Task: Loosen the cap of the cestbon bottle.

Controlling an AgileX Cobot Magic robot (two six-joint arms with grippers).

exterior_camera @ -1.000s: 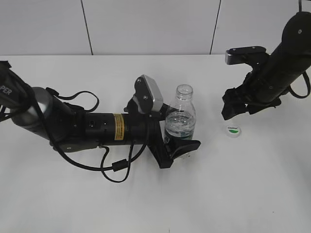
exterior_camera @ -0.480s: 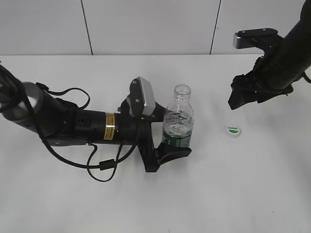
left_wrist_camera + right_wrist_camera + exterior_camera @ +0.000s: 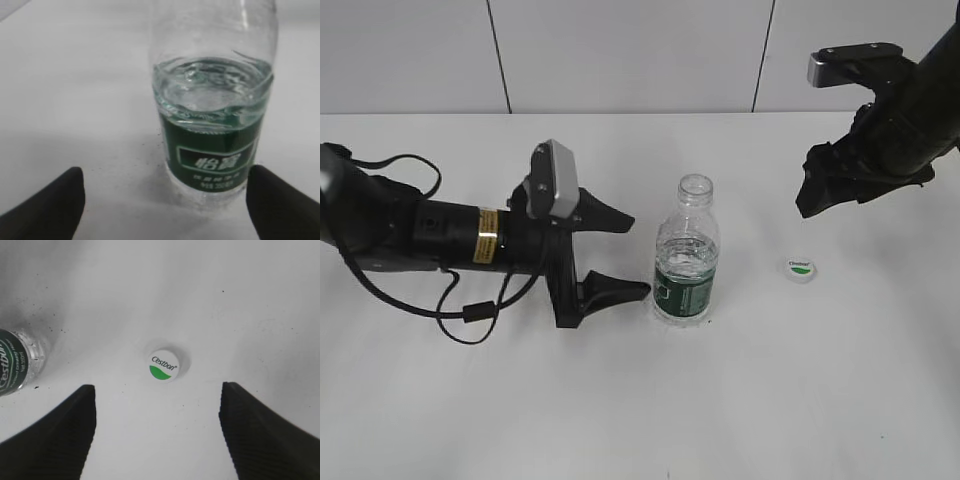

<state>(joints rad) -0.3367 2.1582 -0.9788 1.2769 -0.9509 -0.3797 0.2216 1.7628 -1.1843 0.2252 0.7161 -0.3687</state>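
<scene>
The bottle [image 3: 687, 262] stood upright on the white surface [image 3: 640, 400], its neck bare and water reaching just above the green label. The cap [image 3: 800, 269] lay flat on the surface at the bottle's 3 o'clock, apart from it, logo up. At the bottle's 9 o'clock the left end effector [image 3: 625, 256] lay spread wide, touching nothing. The right end effector [image 3: 157, 435] hung above the cap, also wide and empty.

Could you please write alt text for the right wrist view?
A white cap lies logo-up on the white table, apart from the open right gripper. The cestbon bottle shows at the left edge.
</scene>
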